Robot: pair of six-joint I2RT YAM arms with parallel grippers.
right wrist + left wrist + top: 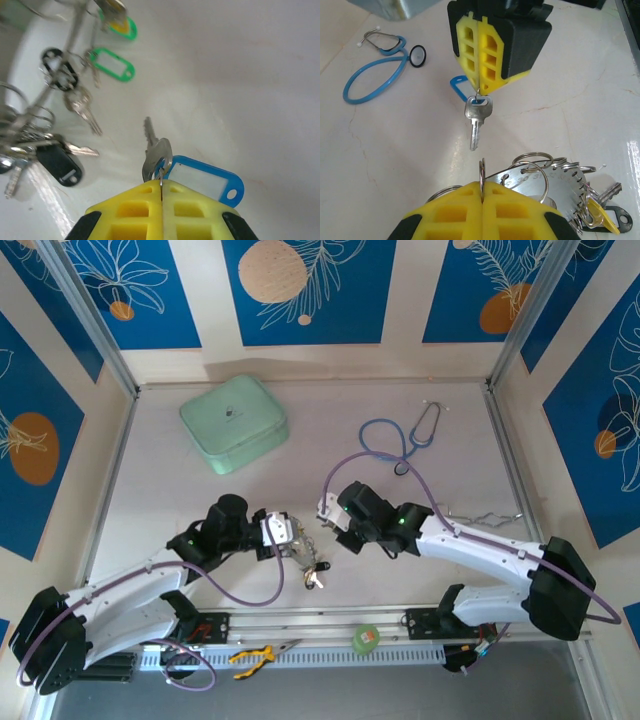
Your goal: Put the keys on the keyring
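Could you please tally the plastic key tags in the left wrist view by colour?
Blue plastic key tag: 1
Yellow plastic key tag: 1
Black plastic key tag: 1
Total: 3

keyring stamps: too blurry

walls: cream, blue floral panels | table: pale, glossy, faintly veined | corner posts: metal
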